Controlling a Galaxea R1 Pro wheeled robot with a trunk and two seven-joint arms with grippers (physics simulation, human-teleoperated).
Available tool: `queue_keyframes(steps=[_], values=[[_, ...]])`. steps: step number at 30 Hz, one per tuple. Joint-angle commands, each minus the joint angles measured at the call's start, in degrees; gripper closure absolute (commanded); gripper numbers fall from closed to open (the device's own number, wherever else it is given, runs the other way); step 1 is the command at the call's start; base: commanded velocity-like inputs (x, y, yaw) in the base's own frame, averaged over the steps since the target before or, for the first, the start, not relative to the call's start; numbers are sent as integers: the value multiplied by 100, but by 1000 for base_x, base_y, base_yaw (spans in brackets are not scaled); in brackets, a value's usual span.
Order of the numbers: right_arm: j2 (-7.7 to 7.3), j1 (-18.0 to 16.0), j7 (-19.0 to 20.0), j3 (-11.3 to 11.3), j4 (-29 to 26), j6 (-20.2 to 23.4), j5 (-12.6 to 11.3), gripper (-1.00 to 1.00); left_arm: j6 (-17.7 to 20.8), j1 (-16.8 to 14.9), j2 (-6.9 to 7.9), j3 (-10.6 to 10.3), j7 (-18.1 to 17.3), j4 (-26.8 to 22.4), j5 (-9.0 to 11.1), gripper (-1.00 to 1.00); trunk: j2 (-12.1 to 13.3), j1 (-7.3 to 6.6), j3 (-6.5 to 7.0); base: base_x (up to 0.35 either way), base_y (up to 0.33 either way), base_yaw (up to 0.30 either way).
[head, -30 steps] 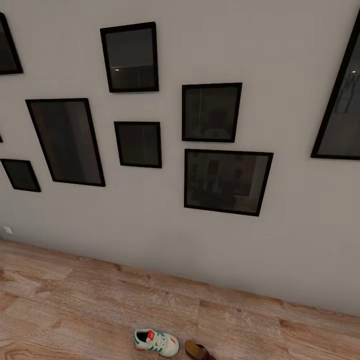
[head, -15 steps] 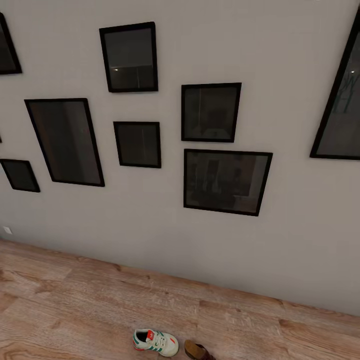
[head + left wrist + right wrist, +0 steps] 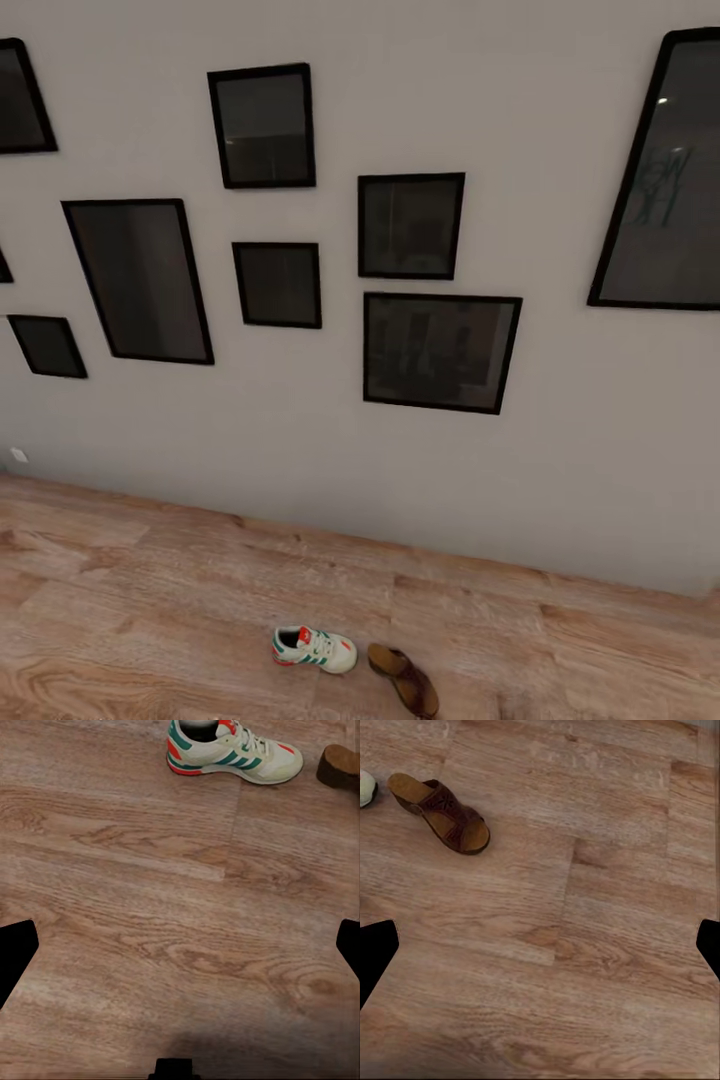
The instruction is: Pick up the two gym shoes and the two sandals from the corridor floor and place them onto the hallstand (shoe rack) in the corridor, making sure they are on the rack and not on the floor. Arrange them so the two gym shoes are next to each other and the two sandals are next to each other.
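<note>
Left claw (image 3: 180,945) short of gym shoe (image 3: 234,754)

I can read no text, brand or number anywhere here. The large black-framed dark picture (image 3: 660,175) on the grey wall carries faint scrawled marks I cannot make out. The white lace-up gym shoe with green stripes (image 3: 234,754) has a red-orange tongue label, too small to read.
</note>
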Motion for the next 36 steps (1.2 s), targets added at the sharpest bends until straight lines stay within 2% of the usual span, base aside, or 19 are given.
queue_keyframes(steps=[1,10,25,31,32,36], values=[[0,-4,4,-2,4,-18,-3,-100,-16,-2,-1,7,-6,4,9,-100,-4,-3,-6,-282,201,-237],[0,-4,-1,-9,2,-18,-7,-100,-18,-2,5,12,1,4,3,-100,-4,-3,-6,-223,196,-258],[0,-4,-5,-16,-4,-18,-20,-100,-11,-2,-9,3,-1,0,15,-100,-4,-3,-6,-22,21,-269],[0,-4,-5,-18,-5,-18,-24,-100,-14,-3,-2,145,1,-11,23,-100,-4,-3,-6,0,0,-271],[-4,-4,-5,-25,-11,-18,-27,-100,-18,-2,-5,254,-9,-1,21,-100,-4,-3,-6,0,0,-271],[-7,-4,-5,-92,-9,-18,-31,-100,-19,-2,-4,292,-13,2,18,-100,-4,-3,-6,0,0,-271]])
